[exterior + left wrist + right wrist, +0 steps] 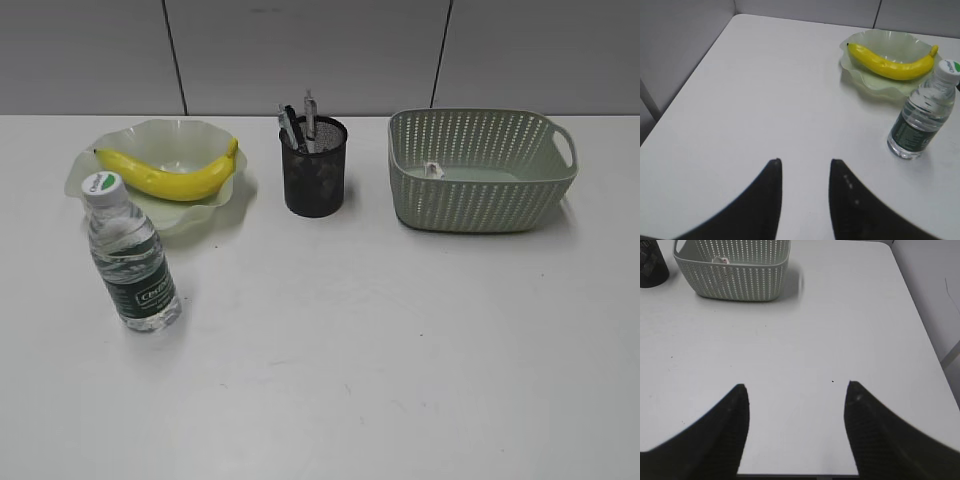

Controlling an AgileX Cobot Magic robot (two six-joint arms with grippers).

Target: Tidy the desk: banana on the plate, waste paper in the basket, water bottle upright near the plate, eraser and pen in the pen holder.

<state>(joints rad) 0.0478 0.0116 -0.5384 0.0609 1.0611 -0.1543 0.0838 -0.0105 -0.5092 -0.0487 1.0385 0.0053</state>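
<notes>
Banana [170, 177] on plate [80, 172]; paper [433, 170] in basket [480, 210]; bottle [130, 255] upright nearby; pens [300, 125] in holder [314, 180]; eraser unseen; both claws [804, 172] [796, 392] spread, empty, near the bench's front edge.

One banana [170, 178], one plate [190, 222], one water bottle [130, 255], one pen holder [314, 168] and one basket [480, 190] stand on the bench [400, 350]. Three pens [298, 125] rise from the holder, and one waste paper [432, 170] scrap lies in the basket. Two pincers show, the left pincer [803, 167] and the right pincer [796, 392], each with everything ahead of it.
</notes>
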